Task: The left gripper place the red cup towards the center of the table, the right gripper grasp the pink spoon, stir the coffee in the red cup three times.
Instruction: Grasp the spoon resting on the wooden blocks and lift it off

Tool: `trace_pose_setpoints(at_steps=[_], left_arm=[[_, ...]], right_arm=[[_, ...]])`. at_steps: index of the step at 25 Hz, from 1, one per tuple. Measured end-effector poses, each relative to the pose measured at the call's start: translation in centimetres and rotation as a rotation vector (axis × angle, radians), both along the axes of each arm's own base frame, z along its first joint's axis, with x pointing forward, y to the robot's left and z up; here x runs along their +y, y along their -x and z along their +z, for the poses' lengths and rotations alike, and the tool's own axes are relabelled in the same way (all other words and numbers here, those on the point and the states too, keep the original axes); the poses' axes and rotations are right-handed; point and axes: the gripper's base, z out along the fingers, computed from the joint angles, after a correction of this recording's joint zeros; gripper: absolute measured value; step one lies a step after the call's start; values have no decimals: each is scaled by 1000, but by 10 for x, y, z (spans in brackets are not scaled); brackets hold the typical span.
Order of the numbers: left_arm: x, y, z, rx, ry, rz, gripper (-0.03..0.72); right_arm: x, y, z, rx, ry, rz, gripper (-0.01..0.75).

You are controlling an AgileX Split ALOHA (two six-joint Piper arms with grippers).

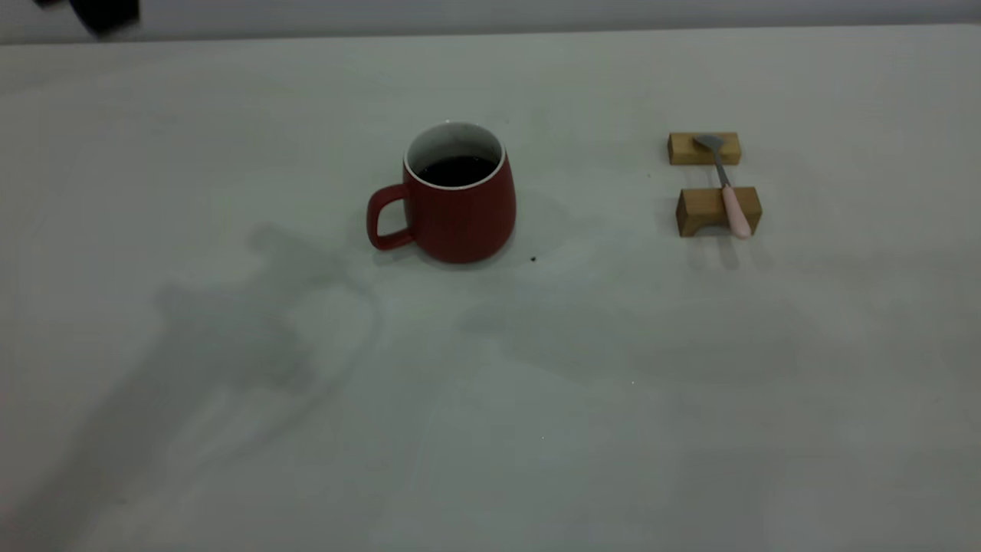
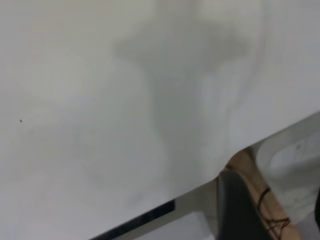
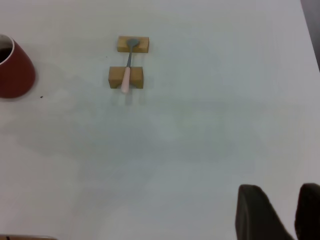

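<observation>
Nearest my exterior camera is bare table (image 1: 536, 429), crossed by soft arm shadows; beyond it, near the middle, I see the red cup (image 1: 458, 205) standing upright with its loop handle turned toward the left arm's side and the coffee (image 1: 457, 170) dark inside its white interior. A tiny dark speck (image 1: 533, 260) lies on the table just beside the cup's base. Well apart from the cup, toward the right arm's side, two tan wooden blocks (image 1: 717, 211) sit one behind the other, and the pink spoon (image 1: 726, 186) lies across them, its grey bowl on the far block and its pink handle over the near one, jutting past its front. Nothing stands between cup and spoon. From the right wrist I see the right gripper (image 3: 282, 212) well short of the spoon, its two dark fingers (image 3: 255, 212) parted with a gap between them, holding and touching nothing. The left gripper's fingers are apart, though I cannot tell whether they are moving; a dark shape (image 1: 100, 14) sits at the far left corner.
</observation>
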Motion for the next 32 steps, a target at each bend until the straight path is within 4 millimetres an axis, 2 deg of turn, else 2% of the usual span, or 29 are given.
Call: trace_pose_setpoints(at_steps=[3, 6, 9, 14, 19, 22, 26, 32], left_arm=[[5, 12, 13, -35, 22, 63, 375], [13, 36, 19, -35, 55, 99, 335], [27, 75, 21, -27, 90, 135, 302], [62, 145, 14, -65, 111, 203, 263], [103, 202, 2, -200, 155, 358, 244], [117, 232, -2, -326, 186, 447, 244], [124, 257, -4, -469, 209, 481, 244], [127, 279, -8, -643, 239, 514, 244]], right_arm=[[0, 0, 0, 0, 0, 0, 238], [0, 0, 0, 0, 0, 0, 238], [0, 0, 0, 0, 0, 0, 238], [0, 0, 0, 0, 0, 0, 238], [0, 0, 0, 0, 0, 0, 238], [0, 0, 0, 0, 0, 0, 238], [0, 0, 0, 0, 0, 0, 238], [0, 0, 0, 0, 0, 0, 238]])
